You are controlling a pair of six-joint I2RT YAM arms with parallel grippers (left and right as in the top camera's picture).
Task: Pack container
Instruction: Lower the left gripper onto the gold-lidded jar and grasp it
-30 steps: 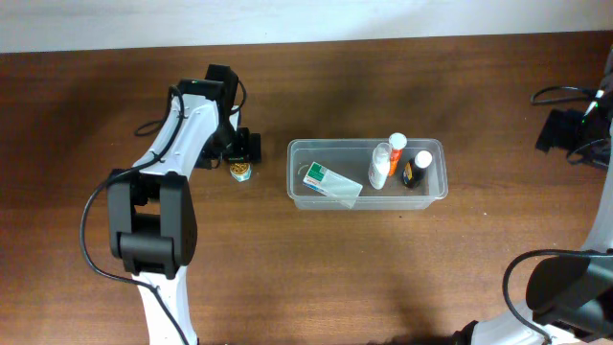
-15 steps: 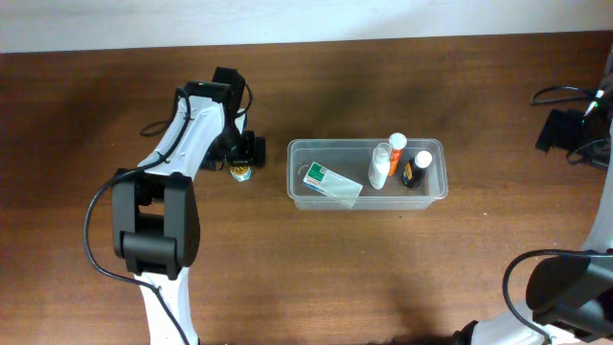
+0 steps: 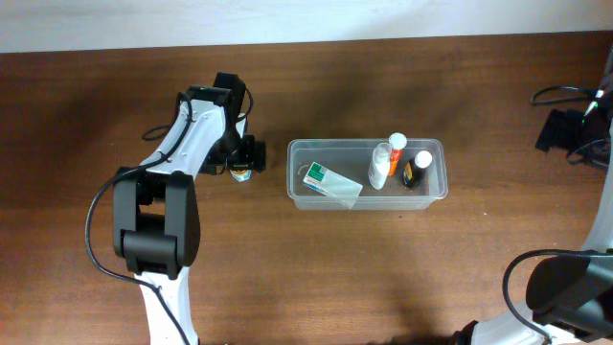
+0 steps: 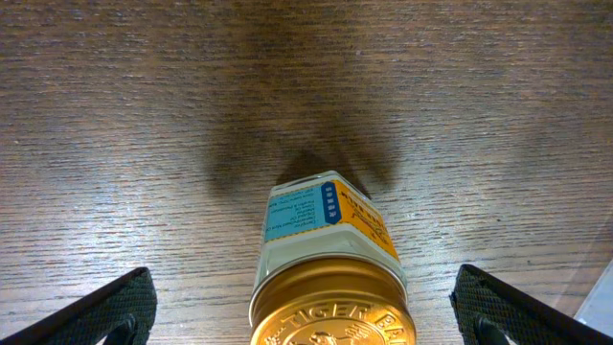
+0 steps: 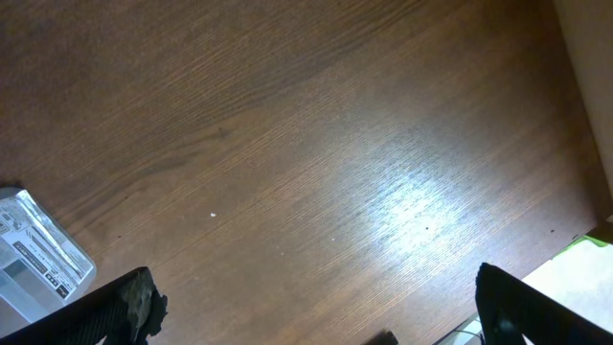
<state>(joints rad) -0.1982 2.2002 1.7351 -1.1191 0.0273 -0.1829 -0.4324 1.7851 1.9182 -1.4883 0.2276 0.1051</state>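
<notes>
Several things packed: the container (image 3: 367,195) holds a green-and-white box (image 3: 330,181) lying flat and a cluster of small bottles (image 3: 397,163) at its other end. I make it three bottles, but they crowd together.
Container's place: on the table (image 3: 287,268), between the two arms; just to the right of the left jaws and well apart from the right jaws.
Left to pack: one gold-lidded jar (image 4: 330,240), by my judgement. It stands upright on the wood, outside the container and between the left fingers.
Progress: late. The jar looks like the last loose item, though a white labelled object (image 5: 38,259) at the edge of the right wrist view is too cropped to name.
Left gripper (image 4: 302,287): jaws wide apart, one finger on either side of the jar. Bare wood shows between each finger and the glass, so it holds nothing and touches nothing.
Right gripper (image 5: 316,287): jaws wide apart over bare wood, holding and touching nothing.
Next call: the left jaws likely need to go lower before closing on the jar's body.
</notes>
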